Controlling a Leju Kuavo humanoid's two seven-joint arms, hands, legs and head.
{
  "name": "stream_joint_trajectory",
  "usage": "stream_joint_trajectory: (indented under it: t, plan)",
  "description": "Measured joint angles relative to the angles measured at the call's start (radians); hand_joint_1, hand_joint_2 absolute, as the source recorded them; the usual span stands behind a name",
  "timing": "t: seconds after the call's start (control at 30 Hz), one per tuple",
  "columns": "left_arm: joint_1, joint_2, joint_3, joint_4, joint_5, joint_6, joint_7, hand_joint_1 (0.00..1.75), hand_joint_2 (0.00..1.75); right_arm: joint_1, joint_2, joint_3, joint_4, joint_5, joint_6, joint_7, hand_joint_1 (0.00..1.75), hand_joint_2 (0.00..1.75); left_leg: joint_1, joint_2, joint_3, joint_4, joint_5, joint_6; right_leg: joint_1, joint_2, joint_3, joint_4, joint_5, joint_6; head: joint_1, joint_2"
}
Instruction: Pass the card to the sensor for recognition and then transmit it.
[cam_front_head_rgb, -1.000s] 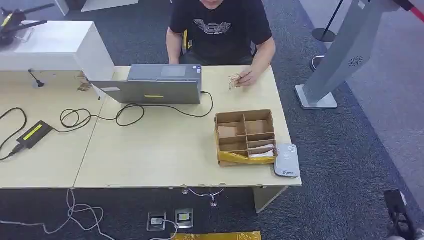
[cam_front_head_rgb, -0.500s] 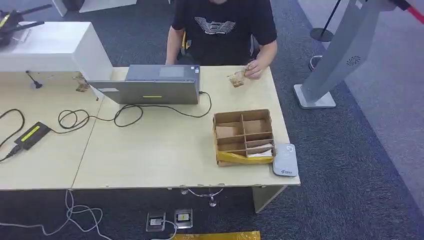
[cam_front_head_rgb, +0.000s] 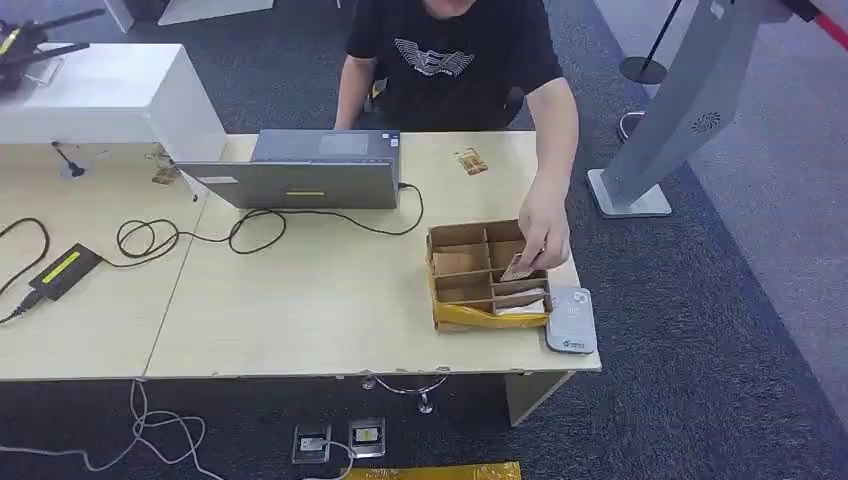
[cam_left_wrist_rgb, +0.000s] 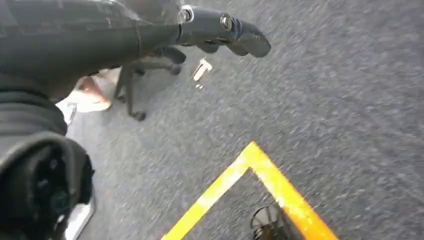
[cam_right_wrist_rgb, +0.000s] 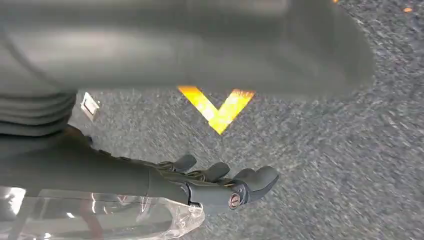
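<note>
A divided cardboard box (cam_front_head_rgb: 437, 272) stands near the desk's right front corner, with pale cards (cam_front_head_rgb: 524, 306) in its front compartment. Right beside it lies the grey card sensor (cam_front_head_rgb: 572, 320). A person across the desk reaches a hand (cam_front_head_rgb: 543, 235) into the box and touches a card (cam_front_head_rgb: 517, 268) there. Another small card (cam_front_head_rgb: 471, 160) lies on the desk's far side. My left hand (cam_left_wrist_rgb: 220, 29) hangs over the carpet, fingers stretched out, holding nothing. My right hand (cam_right_wrist_rgb: 220, 184) also hangs above the floor with straight fingers and nothing in it.
A grey laptop (cam_front_head_rgb: 310, 170) sits at the desk's far middle, its cable looping to a power brick (cam_front_head_rgb: 65, 268) at the left. A white cabinet (cam_front_head_rgb: 110, 90) stands at the back left, a grey kiosk stand (cam_front_head_rgb: 690, 100) right of the desk. Yellow tape (cam_left_wrist_rgb: 260, 170) marks the floor.
The person let go of the small card at the desk's far edge and moved that hand forward into the cardboard box. My right hand has dropped out of the head view's lower right corner.
</note>
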Motion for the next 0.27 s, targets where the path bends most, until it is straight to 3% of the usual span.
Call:
stream_joint_trajectory:
  t: [0.27]
  plan:
    - [-0.002, -0.002, 0.002, 0.000, 0.014, -0.021, 0.024, 0.00, 0.00, 0.000, 0.045, -0.034, 0.012, 0.002, -0.053, 0.040, 0.00, 0.00, 0.000, 0.000, 0.000, 0.000, 0.000, 0.000, 0.000, 0.000, 0.000, 0.000, 0.000, 0.000, 0.000, 0.000]
